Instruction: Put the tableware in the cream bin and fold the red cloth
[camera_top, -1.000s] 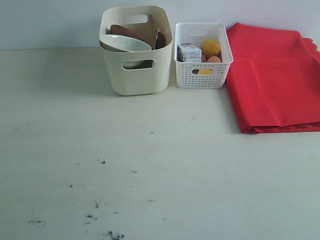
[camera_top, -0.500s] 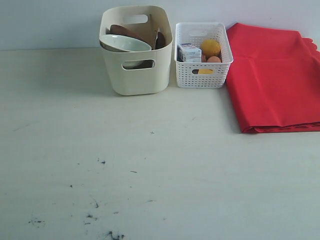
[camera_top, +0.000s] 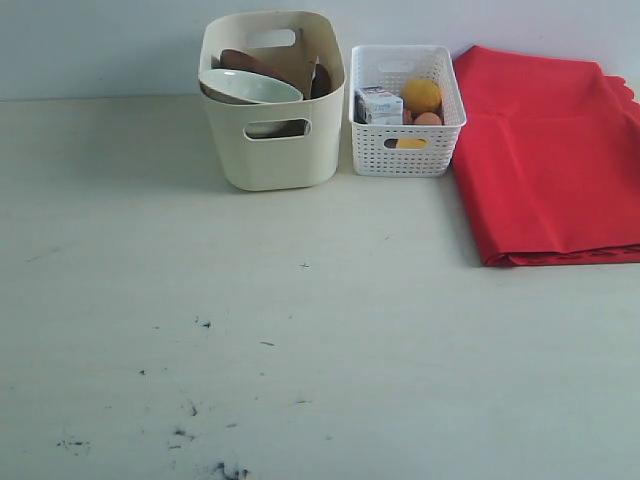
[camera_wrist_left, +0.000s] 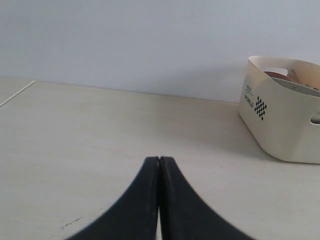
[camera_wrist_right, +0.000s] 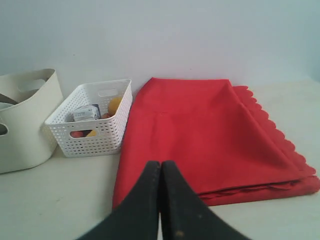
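The cream bin (camera_top: 273, 150) stands at the back of the table and holds tableware: a pale green-white bowl (camera_top: 250, 87) and a brown plate (camera_top: 245, 62) behind it. The same cream bin (camera_wrist_left: 280, 112) shows far off in the left wrist view. The red cloth (camera_top: 545, 150) lies folded flat at the back right, scalloped edge to the right; in the right wrist view the red cloth (camera_wrist_right: 210, 135) lies just ahead. My left gripper (camera_wrist_left: 159, 160) is shut and empty over bare table. My right gripper (camera_wrist_right: 160, 164) is shut and empty before the cloth's near edge. Neither gripper shows in the exterior view.
A white lattice basket (camera_top: 405, 150) stands between bin and cloth, holding a small milk carton (camera_top: 379, 105), a lemon (camera_top: 421, 95) and other food. Dark scuff marks (camera_top: 190, 410) dot the near part of the table. A pale wall runs behind the table.
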